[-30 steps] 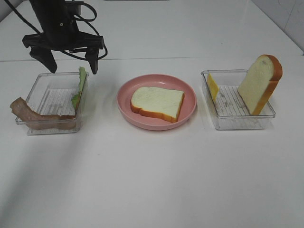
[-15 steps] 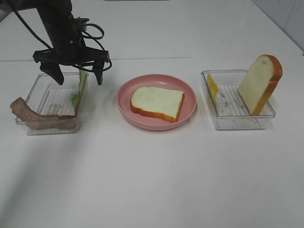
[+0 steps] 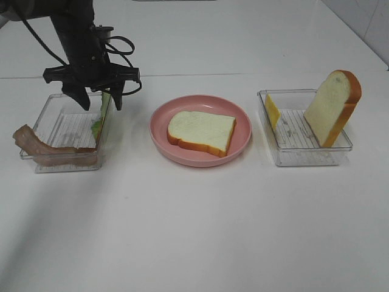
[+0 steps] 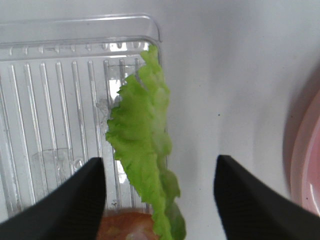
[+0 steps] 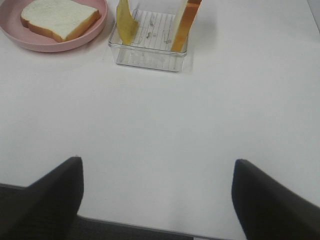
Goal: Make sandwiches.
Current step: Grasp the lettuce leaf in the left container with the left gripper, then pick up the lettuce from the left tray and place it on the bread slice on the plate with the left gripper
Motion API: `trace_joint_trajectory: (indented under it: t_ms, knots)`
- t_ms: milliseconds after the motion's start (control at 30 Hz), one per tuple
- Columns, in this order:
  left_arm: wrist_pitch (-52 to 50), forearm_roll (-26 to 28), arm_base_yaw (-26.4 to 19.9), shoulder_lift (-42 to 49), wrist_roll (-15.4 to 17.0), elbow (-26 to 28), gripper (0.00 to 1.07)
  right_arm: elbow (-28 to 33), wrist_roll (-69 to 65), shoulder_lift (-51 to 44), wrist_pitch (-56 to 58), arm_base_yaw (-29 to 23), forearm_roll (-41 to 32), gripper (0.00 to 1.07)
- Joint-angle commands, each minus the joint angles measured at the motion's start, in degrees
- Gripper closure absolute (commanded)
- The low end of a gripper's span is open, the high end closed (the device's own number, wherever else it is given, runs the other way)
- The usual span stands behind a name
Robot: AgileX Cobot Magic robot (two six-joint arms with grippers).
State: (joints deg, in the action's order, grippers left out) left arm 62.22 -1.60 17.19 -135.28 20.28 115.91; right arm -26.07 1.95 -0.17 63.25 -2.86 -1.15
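Note:
My left gripper (image 3: 99, 100) is open and low over the right end of the left clear tray (image 3: 61, 121). Its two fingers stand on either side of the green lettuce leaf (image 3: 102, 114), which leans upright against the tray's wall. In the left wrist view the lettuce (image 4: 142, 150) lies between the fingertips (image 4: 85, 195), apart from both. Brown bacon (image 3: 48, 149) lies along the tray's front. One bread slice (image 3: 200, 132) lies flat on the pink plate (image 3: 159, 137). A second slice (image 3: 331, 106) and the yellow cheese (image 3: 271, 111) stand in the right tray (image 3: 304, 155). My right gripper (image 5: 157, 200) is open and empty over bare table.
The right wrist view shows the plate with its bread slice (image 5: 57, 17), and the right tray (image 5: 150, 57) holding the cheese (image 5: 125, 22) and the upright slice (image 5: 185, 22). The white table (image 3: 194, 231) stretches in front of the trays. The left arm's cables hang above the left tray.
My left gripper has come down toward the left tray, and its fingers have drawn closer together around the lettuce leaf. Nothing else has moved.

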Motion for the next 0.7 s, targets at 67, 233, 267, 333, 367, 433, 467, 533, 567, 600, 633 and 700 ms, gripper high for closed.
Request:
trace_joint_trajectory:
  t_ms: [67,233,267,333,367,433,467,533,567,600,633,700]
  knots:
    - [-1.3,-3.5,0.1,-0.2,2.9,-0.3,1.07,0.1,0.5,-2.1,-0.1,0.2,-0.3,0.27]
    - [-1.3,-4.1,0.1,-0.2,2.9,0.8,1.07,0.1,0.5,-2.1,-0.1,0.2,-0.3,0.27]
    - [-1.3,-4.1,0.1,-0.2,2.9,0.8,1.07,0.1,0.5,-2.1,-0.1,0.2,-0.3,0.27]
    - [-0.7,-4.1,0.1,-0.2,2.9,2.3,1.07,0.1,0.5,-2.1,-0.1,0.2,-0.3,0.27]
    - [-0.7,-4.1,0.1,-0.2,2.9,2.3,1.07,0.1,0.5,-2.1,-0.1,0.2,-0.3,0.27]
    - [-0.3,-4.1,0.1,-0.2,2.9,2.8,1.07,0.1,0.5,-2.1,-0.1,0.2,-0.3,0.27]
    - [1.1,-4.1,0.1,-0.2,2.9,4.2,1.07,0.1,0.5,-2.1,-0.1,0.2,-0.3,0.27]
    - [3.1,-4.1,0.1,-0.2,2.9,6.0,1.07,0.1,0.5,-2.1,-0.1,0.2,-0.3,0.27]
    - [4.3,-4.1,0.1,-0.2,2.9,7.2,1.07,0.1,0.5,-2.1,-0.1,0.2,-0.3,0.27]
    - [4.3,-4.1,0.1,-0.2,2.9,7.2,1.07,0.1,0.5,-2.1,-0.1,0.2,-0.3,0.27]
    - [6.4,-4.0,0.1,-0.2,2.5,9.7,1.07,0.1,0.5,-2.1,-0.1,0.2,-0.3,0.27]
    - [7.6,-3.9,0.1,-0.2,2.1,11.4,1.07,0.1,0.5,-2.1,-0.1,0.2,-0.3,0.27]
